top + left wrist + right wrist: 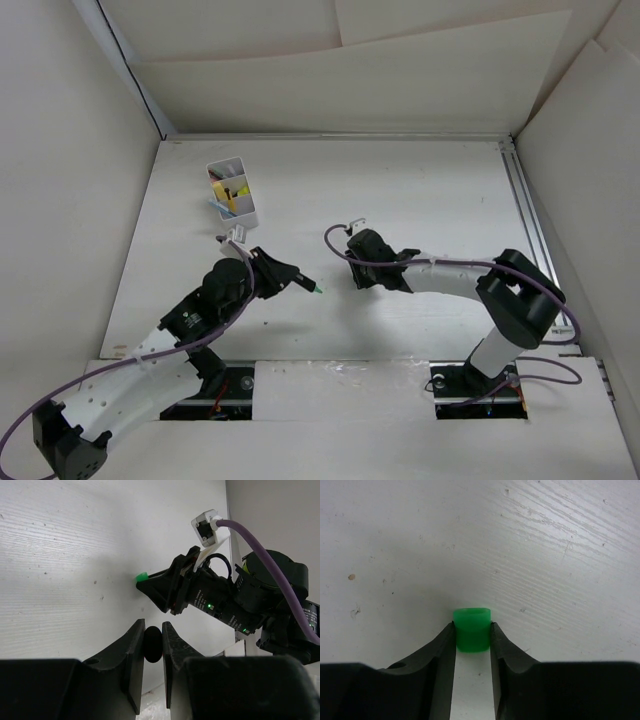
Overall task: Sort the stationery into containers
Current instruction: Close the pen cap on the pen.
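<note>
— What does the right gripper (pixel 471 625) have?

— A short green piece (pixel 471 632), thick and round, right at its tips. Both fingers (pixel 442 655) press against its sides, so the jaws stand partly closed, pinched on it. It looks like the end of a highlighter. Whether more of it runs on below the tips, I cannot tell. Bare white table (pixel 545 540) lies beyond it.

— And the left gripper (pixel 152 627)?

— Nearly closed. A small black rounded piece (pixel 152 645) sits between its fingers (pixel 132 650), touching both, a little back from the tips. What it belongs to I cannot tell.

— How do the two grippers stand to each other?

— The right one is down at the table, the left one well above it. From the left wrist, the right gripper is well below and beyond the left fingers, with the green at its point. From overhead, the green shows just off the left gripper's tips, between the two grippers.

— Are the green and black pieces joined?

— I cannot tell. From the left wrist, a strip of table shows between them.

— Where is the box?

— The white box (pixel 250 212) stands behind the left gripper, near its wrist, on the side away from the arm bases. It is well apart from the right gripper. Yellow stationery (pixel 231 195) sticks up inside, but I cannot make out which compartment holds it.
</note>
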Available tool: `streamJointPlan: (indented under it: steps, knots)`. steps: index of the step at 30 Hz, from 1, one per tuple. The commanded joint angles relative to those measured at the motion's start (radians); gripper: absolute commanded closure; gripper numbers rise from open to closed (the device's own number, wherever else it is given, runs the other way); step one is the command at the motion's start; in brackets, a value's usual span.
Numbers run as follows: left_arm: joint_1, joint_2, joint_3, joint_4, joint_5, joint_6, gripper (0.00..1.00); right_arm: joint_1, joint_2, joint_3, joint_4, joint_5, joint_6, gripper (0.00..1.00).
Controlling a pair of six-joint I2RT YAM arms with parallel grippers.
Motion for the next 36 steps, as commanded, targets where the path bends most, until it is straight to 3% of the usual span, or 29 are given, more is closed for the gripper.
streamJointPlan:
  steps: [1,6,11,18,21,25,28,33,36]
  knots:
    - [0.000,-0.010,0.013,0.035,-0.016,-0.004,1.00,0.007,-0.017,-0.010,0.052,-0.012,0.009,0.71]
    - [0.000,-0.001,0.013,0.081,0.024,-0.032,1.00,0.007,-0.067,-0.047,0.061,-0.020,0.029,0.79]
    - [0.000,0.030,0.022,0.118,0.037,-0.064,1.00,0.018,-0.297,-0.085,0.029,-0.087,0.029,0.85]
    - [0.000,0.126,0.082,0.128,0.122,-0.100,1.00,0.090,-0.607,-0.078,-0.099,-0.160,-0.016,0.86]
    - [0.000,0.151,0.102,0.170,0.152,-0.109,1.00,0.130,-0.624,-0.036,-0.117,-0.195,-0.025,0.86]
    - [0.000,0.160,0.145,0.170,0.172,-0.100,1.00,0.200,-0.568,0.030,-0.226,-0.082,-0.025,0.86]
    - [0.000,0.128,0.169,0.138,0.184,-0.100,1.00,0.210,-0.568,0.029,-0.226,-0.081,-0.025,0.86]
    - [0.000,0.084,0.281,-0.012,0.046,-0.032,1.00,0.228,-0.649,0.016,-0.194,-0.141,-0.048,0.86]
    - [0.000,0.084,0.349,-0.023,0.046,-0.018,1.00,0.228,-0.649,0.027,-0.194,-0.150,-0.066,0.86]
